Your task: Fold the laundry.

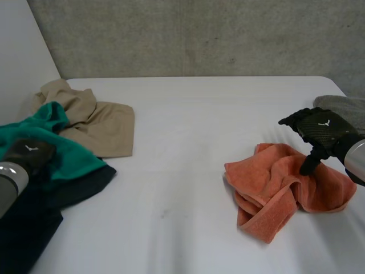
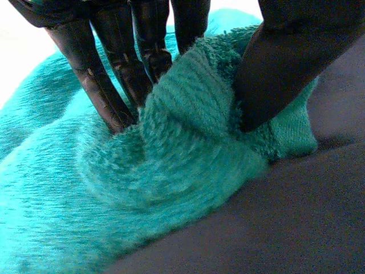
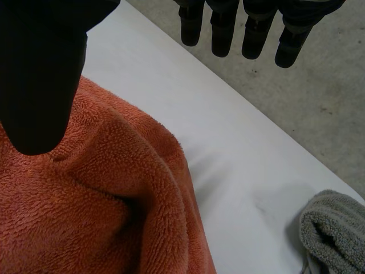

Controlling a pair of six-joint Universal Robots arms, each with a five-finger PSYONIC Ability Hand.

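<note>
The left hand (image 1: 28, 153) rests on a teal towel (image 1: 65, 149) and grips it. In its wrist view the fingers (image 2: 108, 85) dig into the pile on one side of a raised ridge of the teal cloth, and the thumb (image 2: 285, 63) presses in from the other side, so the fold is pinched between them. A dark cloth (image 1: 34, 217) lies under that towel, spreading out below the palm and past the thumb. A beige cloth (image 1: 100, 123) lies crumpled beyond the fingertips of this hand, partly under the far edge of the teal towel. The right hand (image 1: 319, 127) is open above a rumpled orange towel (image 1: 285, 185). Its fingers (image 3: 222, 28) are straight and spread well apart from the thumb (image 3: 40, 74), holding nothing. The thumb points down at the edge of the orange towel nearest that hand, and its tip seems to touch the cloth. The fingers hang over the bare white surface (image 1: 182, 148) past the towel. A grey towel (image 1: 345, 107) lies just beside the back of the right hand, apart from the orange towel. The orange towel sits bunched, with one corner folded under, mostly below and ahead of the thumb.
</note>
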